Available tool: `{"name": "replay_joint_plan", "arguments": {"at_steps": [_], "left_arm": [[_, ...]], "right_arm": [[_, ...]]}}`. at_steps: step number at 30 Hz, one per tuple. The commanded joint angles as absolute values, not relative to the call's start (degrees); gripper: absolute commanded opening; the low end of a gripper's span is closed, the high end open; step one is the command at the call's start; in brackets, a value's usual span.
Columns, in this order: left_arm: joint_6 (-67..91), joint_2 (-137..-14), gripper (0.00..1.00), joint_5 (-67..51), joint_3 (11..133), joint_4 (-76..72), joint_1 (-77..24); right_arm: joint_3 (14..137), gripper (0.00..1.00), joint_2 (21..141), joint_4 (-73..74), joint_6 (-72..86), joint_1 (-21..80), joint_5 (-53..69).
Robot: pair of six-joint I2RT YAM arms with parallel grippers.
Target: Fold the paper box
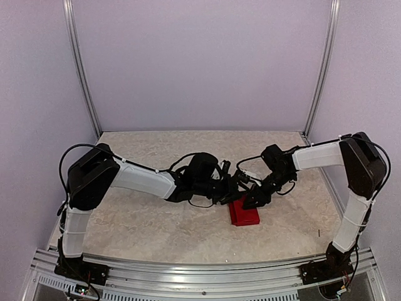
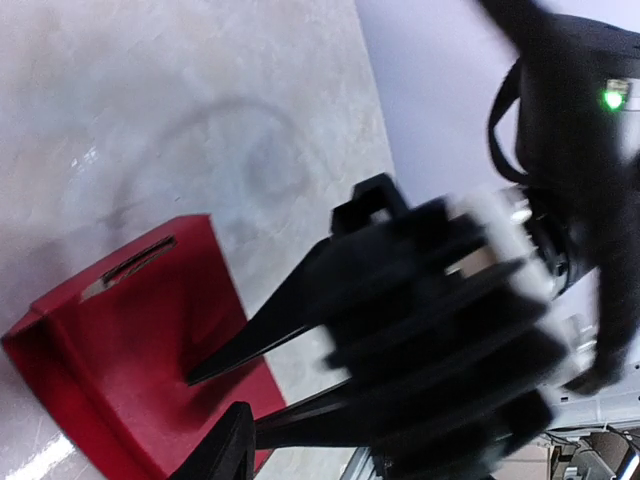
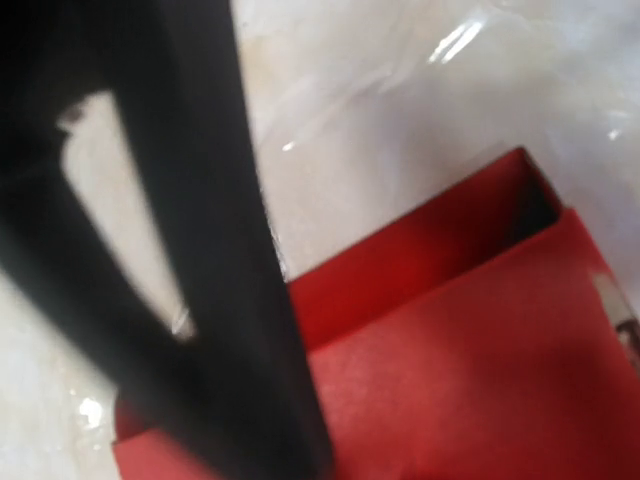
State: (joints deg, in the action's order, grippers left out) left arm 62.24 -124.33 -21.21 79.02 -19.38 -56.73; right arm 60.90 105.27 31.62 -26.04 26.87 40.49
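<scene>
Left gripper (image 1: 229,187): just up-left of the red box (image 1: 243,214); jaw state cannot be told. Box partly formed, directly beneath the right gripper (image 1: 255,199), which bears on a panel; grip unclear. Judged step: pressing a flap down. Next: a steady tuck.

Paper box (image 1: 243,213): plain bright red card. Table (image 1: 156,219) — beige, marbled with pale veins. Left arm (image 1: 145,180) and right arm (image 1: 316,157) — white links, black joints; walls (image 1: 200,63) pale lilac.
</scene>
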Motion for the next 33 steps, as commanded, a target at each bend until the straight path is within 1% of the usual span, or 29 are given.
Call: {"name": "replay_joint_plan", "arguments": {"at_steps": [1,5,9,14,21,24,29,31,33], "left_arm": [[59.5,-125.1,0.49,-22.7,82.4,-20.5,-58.1],[58.9,-124.0,0.48,-21.4,81.0,-19.8,-58.3],[55.9,-119.6,0.48,-17.5,79.3,-11.3,-58.6],[53.9,-113.4,0.49,-13.3,71.1,-7.9,-58.8],[51.9,-108.9,0.49,-8.2,65.9,-1.7,-58.1],[50.2,-110.4,0.43,-7.7,66.4,-0.6,-57.6],[41.9,-115.4,0.24,-6.6,71.2,4.7,-58.7],[36.7,-116.6,0.21,-6.7,72.6,6.7,-59.3],[30.4,-117.3,0.21,-8.4,73.1,8.0,-59.3]], "right_arm": [[58.1,0.28,111.2,34.1,-25.0,27.8,32.5],[58.2,0.28,110.7,34.2,-25.0,27.6,32.6],[58.2,0.28,109.5,34.3,-25.0,27.1,33.4],[58.6,0.3,104.5,35.1,-25.5,26.3,35.7],[58.7,0.39,95.4,36.1,-26.5,24.4,37.2],[58.7,0.41,93.3,37.0,-26.8,22.7,36.5],[56.6,0.39,92.2,38.0,-30.9,19.3,28.9],[54.5,0.38,92.2,37.2,-33.3,18.4,25.0],[53.5,0.37,92.5,37.0,-35.3,18.0,22.5]]}}
